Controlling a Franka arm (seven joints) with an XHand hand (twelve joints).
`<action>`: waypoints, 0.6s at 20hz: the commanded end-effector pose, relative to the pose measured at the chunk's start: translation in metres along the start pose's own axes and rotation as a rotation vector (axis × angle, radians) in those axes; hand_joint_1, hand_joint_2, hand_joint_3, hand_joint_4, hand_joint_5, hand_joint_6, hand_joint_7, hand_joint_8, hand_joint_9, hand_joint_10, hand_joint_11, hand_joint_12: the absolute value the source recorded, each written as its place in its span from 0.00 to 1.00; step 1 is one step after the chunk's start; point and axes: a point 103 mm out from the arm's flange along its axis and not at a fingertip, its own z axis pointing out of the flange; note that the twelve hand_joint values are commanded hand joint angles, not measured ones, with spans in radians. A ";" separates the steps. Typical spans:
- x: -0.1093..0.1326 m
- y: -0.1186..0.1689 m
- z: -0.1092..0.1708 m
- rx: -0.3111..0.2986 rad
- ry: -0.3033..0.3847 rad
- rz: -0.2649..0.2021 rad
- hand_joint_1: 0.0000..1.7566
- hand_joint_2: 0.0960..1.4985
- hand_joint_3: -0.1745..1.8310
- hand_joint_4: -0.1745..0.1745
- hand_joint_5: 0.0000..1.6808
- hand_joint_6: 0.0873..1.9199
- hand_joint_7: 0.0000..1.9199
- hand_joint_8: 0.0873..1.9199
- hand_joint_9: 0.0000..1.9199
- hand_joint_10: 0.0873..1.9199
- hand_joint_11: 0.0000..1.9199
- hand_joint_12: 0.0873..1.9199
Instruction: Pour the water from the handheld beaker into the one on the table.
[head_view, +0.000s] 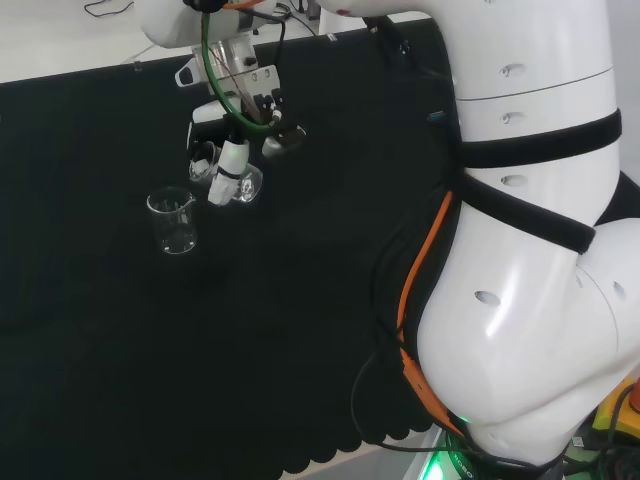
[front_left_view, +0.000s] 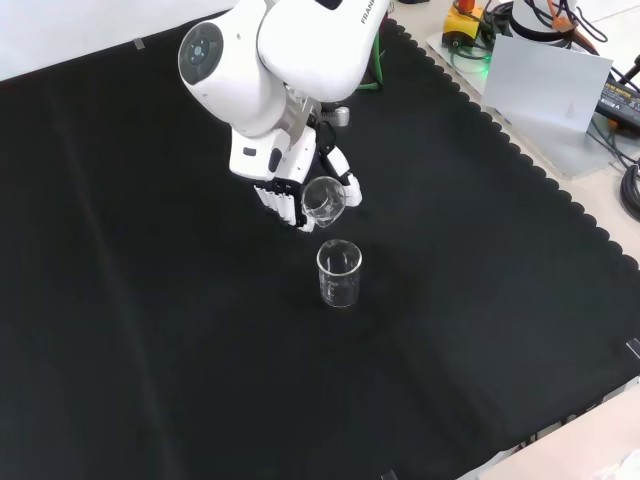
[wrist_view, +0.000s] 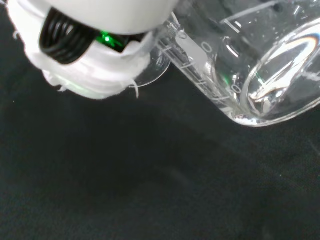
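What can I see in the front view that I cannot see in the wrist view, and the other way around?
Front view alone: the whole beaker on the cloth standing upright just below the hand, and the arm's white links above.

Wrist view alone: a close look at the held beaker's printed scale marks and its round base.

Both: the held beaker, tilted strongly, gripped by the hand, above the black cloth.

Clear beakers (front_left_view: 338, 272), plain black cloth (front_left_view: 150, 300)
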 end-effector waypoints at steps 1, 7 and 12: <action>0.012 0.003 0.000 0.053 -0.051 0.021 0.74 0.34 0.55 0.00 0.66 0.53 0.61 0.51 0.80 0.49 0.63 0.42; 0.021 0.007 -0.002 0.088 -0.090 0.035 0.74 0.33 0.56 0.00 0.67 0.52 0.62 0.51 0.80 0.49 0.63 0.42; 0.026 0.011 -0.001 0.128 -0.117 0.051 0.74 0.33 0.56 0.00 0.67 0.52 0.62 0.51 0.81 0.49 0.63 0.43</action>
